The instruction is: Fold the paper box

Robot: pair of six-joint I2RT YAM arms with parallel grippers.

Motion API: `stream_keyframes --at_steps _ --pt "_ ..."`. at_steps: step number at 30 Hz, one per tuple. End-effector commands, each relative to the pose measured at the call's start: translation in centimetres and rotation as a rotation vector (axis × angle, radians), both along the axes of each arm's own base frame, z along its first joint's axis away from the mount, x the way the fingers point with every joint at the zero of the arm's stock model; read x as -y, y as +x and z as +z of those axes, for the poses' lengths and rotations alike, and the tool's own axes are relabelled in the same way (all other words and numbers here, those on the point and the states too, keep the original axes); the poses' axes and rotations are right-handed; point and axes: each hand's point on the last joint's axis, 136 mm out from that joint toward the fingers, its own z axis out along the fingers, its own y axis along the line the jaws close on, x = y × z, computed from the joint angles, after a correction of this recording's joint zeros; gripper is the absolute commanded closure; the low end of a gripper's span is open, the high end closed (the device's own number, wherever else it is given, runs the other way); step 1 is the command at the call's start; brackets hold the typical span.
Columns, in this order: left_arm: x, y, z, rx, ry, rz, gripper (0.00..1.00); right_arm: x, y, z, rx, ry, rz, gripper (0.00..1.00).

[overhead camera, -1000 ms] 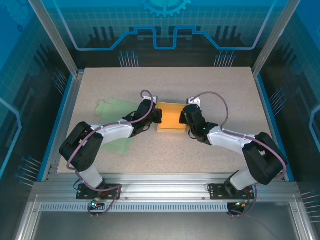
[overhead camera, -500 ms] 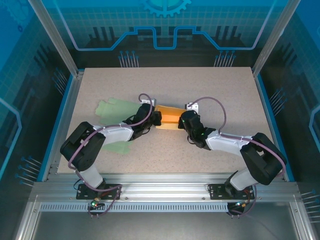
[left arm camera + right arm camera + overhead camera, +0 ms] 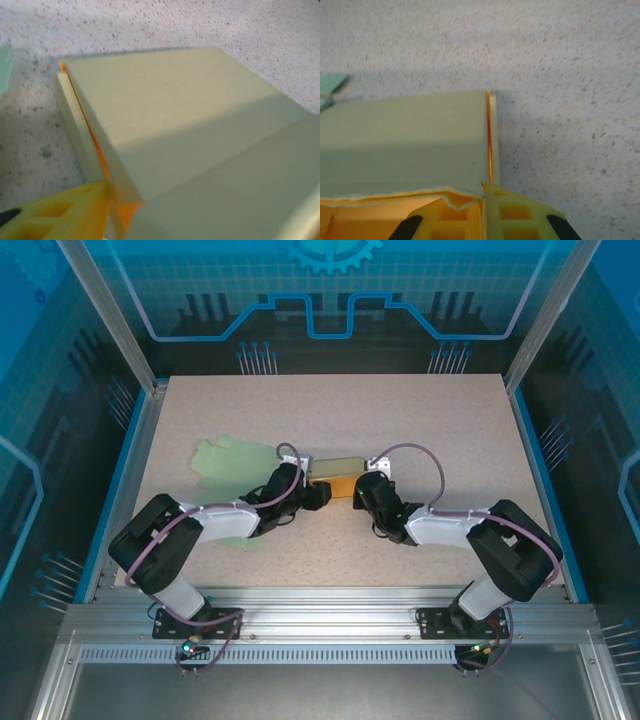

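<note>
Nearest, we count one green paper patch. At the middle of the table, two grippers flank one paper box. We cannot tell the left gripper's grip, and the right gripper pinches its wall. Beyond lies the rest of the green patch.

The paper box sits mid-tabletop between the left pincer and right pincer, with a flat sheet towards the left edge.
</note>
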Motion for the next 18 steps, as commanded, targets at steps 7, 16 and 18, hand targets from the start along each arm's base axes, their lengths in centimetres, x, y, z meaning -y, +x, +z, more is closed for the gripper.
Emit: stream_keyframes --at_steps 7,16,18 --pt "-0.7 -2.7 1.6 0.018 -0.022 -0.056 0.17 0.0 -0.8 -3.6 -0.071 -0.034 -0.001 1.00" --pt "-4.8 -4.6 5.1 0.073 -0.003 0.061 0.11 -0.3 -0.6 -3.4 -0.071 -0.044 0.011 1.00" --pt "-5.6 -4.6 7.3 0.122 -0.010 0.085 0.11 -0.2 -0.6 -3.2 -0.067 -0.049 0.010 1.00"
